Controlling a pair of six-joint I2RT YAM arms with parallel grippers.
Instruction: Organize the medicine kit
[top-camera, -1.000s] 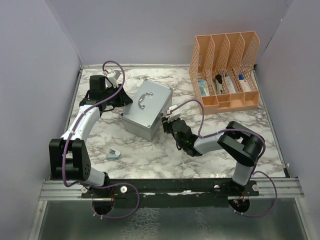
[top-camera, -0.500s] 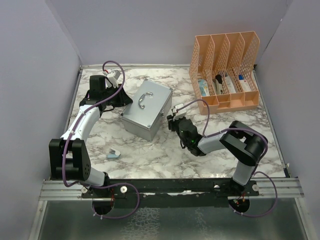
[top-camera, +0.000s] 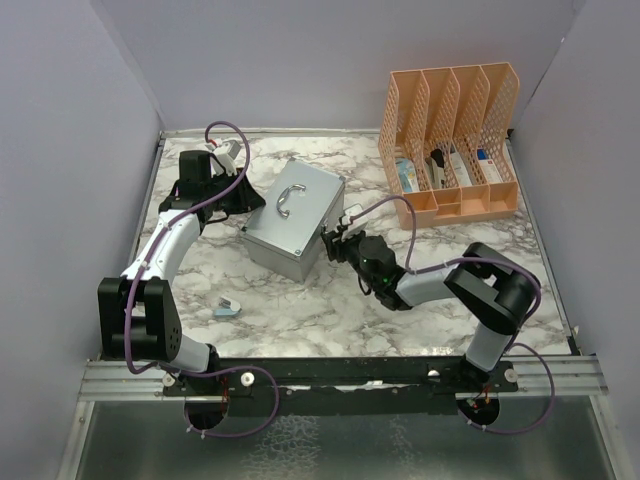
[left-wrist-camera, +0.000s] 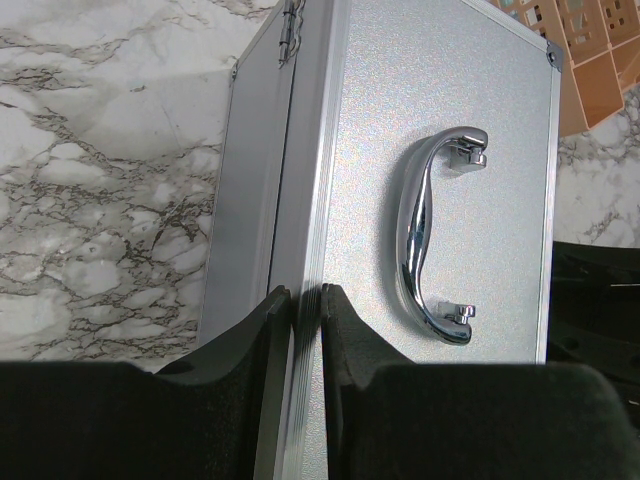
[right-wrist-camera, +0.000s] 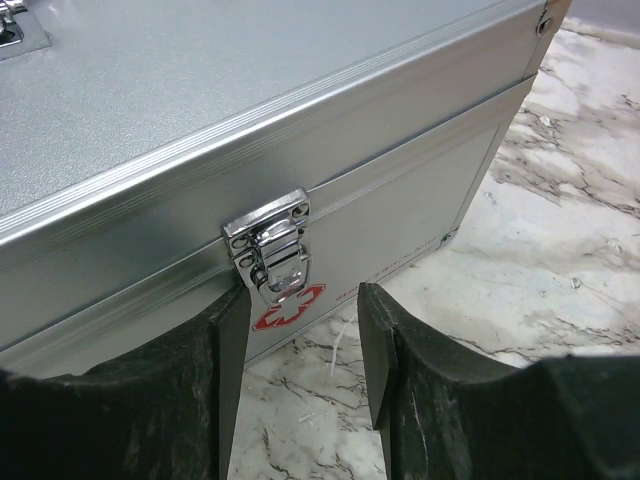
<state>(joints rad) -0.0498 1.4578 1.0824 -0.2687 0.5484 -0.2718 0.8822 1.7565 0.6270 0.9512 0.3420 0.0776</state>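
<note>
medicine kit (top-camera: 294, 220) sits left of table centre, closed, latch (right-wrist-camera: 275, 255) fastened. left gripper (left-wrist-camera: 305, 296) has its fingers nearly closed against the kit's hinge-side top edge rail, and right gripper (right-wrist-camera: 302, 312) has its fingers apart, straddling the latch, contact unclear. Risk: the right fingers catch the front wall instead of the latch tab and shove the kit, so the thin left contact slips. Kit contents are hidden, and the small blue-white item (top-camera: 226, 309) by the left arm is unreadable.
</note>
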